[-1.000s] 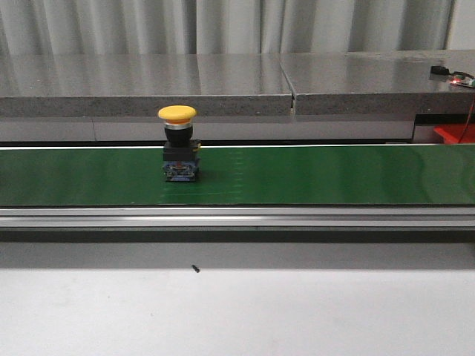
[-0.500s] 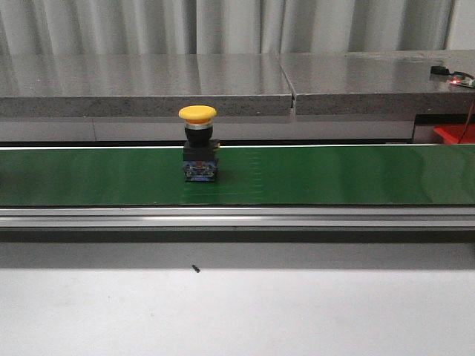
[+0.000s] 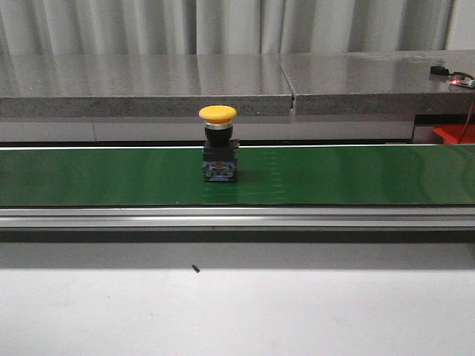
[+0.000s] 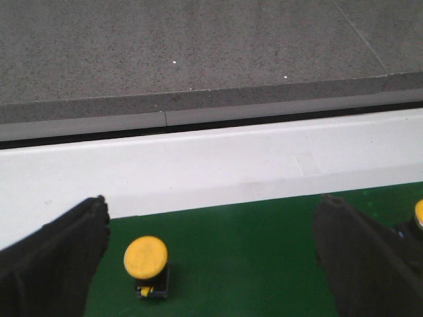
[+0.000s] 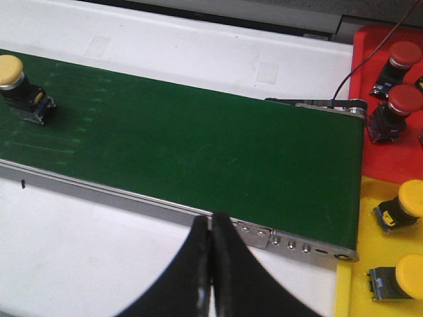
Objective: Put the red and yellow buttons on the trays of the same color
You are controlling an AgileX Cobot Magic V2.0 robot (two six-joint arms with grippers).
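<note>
Now waiting on the belt (image 3: 334,174)
Button (image 3: 218,142) rides upright just left of centre; left gripper (image 4: 211,264) spread overhead ready, right gripper (image 5: 211,264) pressed together, idle.

A yellow button (image 3: 218,113) stands upright on the green belt (image 3: 356,174), while red buttons (image 5: 404,54) and yellow ones (image 5: 410,199) sit in matching red tray (image 5: 370,39) and yellow tray (image 5: 367,247).
</note>
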